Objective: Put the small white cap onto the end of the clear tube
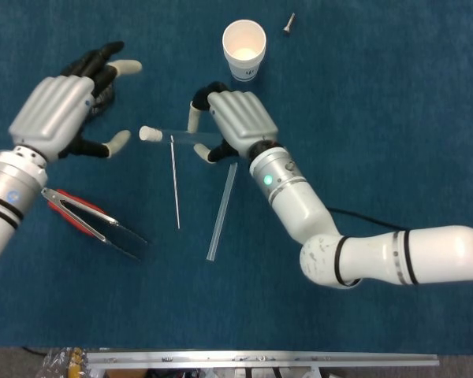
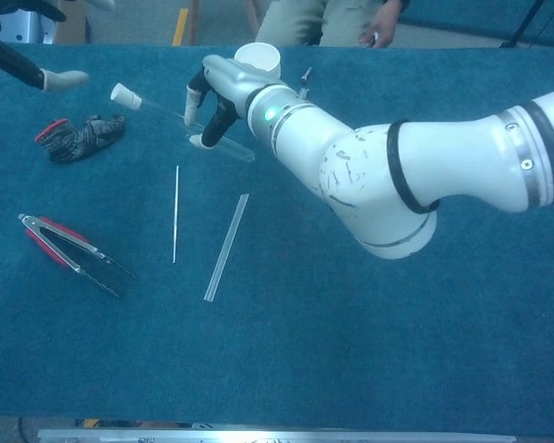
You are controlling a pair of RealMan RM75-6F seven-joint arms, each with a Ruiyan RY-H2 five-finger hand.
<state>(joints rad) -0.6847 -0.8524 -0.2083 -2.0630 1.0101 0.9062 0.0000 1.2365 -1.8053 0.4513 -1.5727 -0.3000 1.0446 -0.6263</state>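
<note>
Your right hand [image 1: 235, 122] has the clear plastic tube [image 2: 180, 114] pinched between thumb and fingertips, held up off the blue cloth table [image 1: 394, 110] and pointing out to the robot's left. The small white cap [image 1: 149, 134] sits on the far end of that tube, and in the chest view it shows as a white plug at the tube's tip [image 2: 124, 93]. Your left hand [image 1: 59, 110] is spread wide with nothing in it, fingers apart, its thumb tip just beside the cap but not touching it. Below the tube on the cloth lies a thin metal rod [image 1: 175, 183], and beside that a second, flatter clear strip [image 1: 221, 211], both running roughly top to bottom in the head view. Near your left forearm rest the red-handled tongs [image 1: 91, 223]. A white paper cup [image 1: 243, 47] stands upright beyond your right hand, with a small metal bolt [image 1: 289, 24] just past it. A dark glove with red trim [image 2: 78, 137] lies on the cloth under your left hand in the chest view.
</note>
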